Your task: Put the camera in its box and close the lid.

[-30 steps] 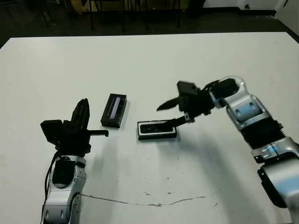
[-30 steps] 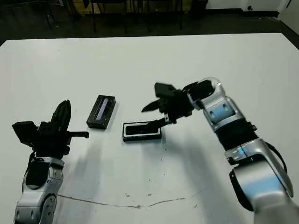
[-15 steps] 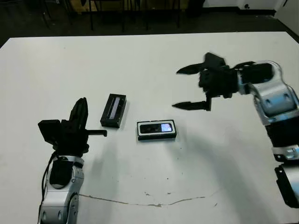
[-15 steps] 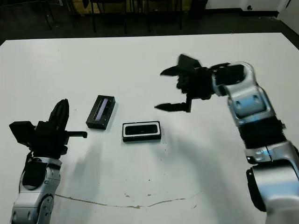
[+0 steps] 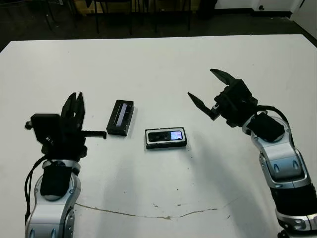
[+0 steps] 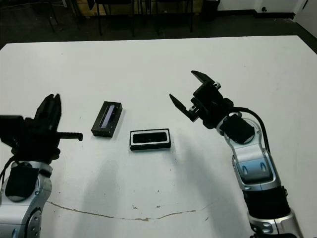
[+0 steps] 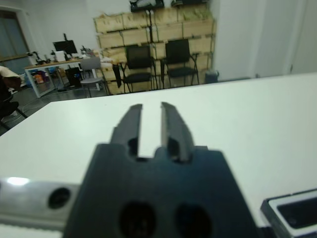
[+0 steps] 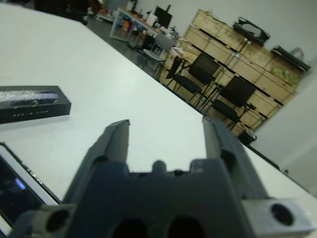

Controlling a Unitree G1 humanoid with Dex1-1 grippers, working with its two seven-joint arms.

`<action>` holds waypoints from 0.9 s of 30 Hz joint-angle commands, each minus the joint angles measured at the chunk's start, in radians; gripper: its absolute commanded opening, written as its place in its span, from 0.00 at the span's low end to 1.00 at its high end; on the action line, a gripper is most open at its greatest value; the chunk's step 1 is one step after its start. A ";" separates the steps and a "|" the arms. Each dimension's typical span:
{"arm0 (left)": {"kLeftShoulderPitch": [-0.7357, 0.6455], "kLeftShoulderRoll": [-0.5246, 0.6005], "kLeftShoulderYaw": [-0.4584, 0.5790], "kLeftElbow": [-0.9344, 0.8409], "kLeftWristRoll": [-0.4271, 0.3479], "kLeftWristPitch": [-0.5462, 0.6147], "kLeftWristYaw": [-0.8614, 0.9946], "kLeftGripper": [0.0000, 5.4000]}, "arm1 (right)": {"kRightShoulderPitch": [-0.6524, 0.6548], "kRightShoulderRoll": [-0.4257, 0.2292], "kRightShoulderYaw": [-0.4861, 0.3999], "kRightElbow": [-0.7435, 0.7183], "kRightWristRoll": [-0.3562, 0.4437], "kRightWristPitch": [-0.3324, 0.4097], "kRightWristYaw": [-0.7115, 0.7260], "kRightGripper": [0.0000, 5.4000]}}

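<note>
Looking at the camera (image 5: 166,136) sitting in its box (image 5: 166,145) mid-table, lid (image 5: 121,117) just left. My right gripper (image 5: 212,94) hangs wide open, empty; left gripper (image 7: 151,128) nearly closed, empty. Lid's next, I reckon.

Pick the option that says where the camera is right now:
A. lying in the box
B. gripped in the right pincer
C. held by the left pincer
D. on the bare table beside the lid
A: the camera, its bluish screen lit, lies inside the white-lined box, while the lid sits apart and the right pincer hangs open and empty.
</note>
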 commanded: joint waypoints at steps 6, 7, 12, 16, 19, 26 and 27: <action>-0.112 0.008 -0.027 0.057 -0.004 0.175 -0.026 0.46 | 0.022 0.007 -0.044 0.014 0.039 0.031 -0.041 0.27; -0.126 0.005 -0.028 0.064 -0.009 0.199 -0.030 0.49 | 0.020 0.008 -0.047 0.016 0.043 0.036 -0.042 0.24; -0.181 -0.011 -0.043 0.135 -0.017 0.247 -0.029 0.67 | 0.013 0.005 -0.054 0.024 0.062 0.065 -0.039 0.06; -0.235 -0.035 -0.035 0.196 -0.035 0.321 -0.024 0.80 | 0.006 -0.002 -0.050 0.023 0.058 0.076 -0.037 0.00; -0.272 -0.089 0.033 0.240 -0.110 0.396 -0.039 0.90 | 0.002 -0.005 -0.047 0.029 0.057 0.068 -0.034 0.00; -0.310 -0.103 0.067 0.329 -0.152 0.478 -0.028 1.00 | -0.001 -0.005 -0.045 0.031 0.056 0.068 -0.037 0.00; -0.310 -0.102 0.061 0.336 -0.149 0.478 -0.027 1.00 | -0.001 -0.003 -0.045 0.030 0.057 0.070 -0.038 0.00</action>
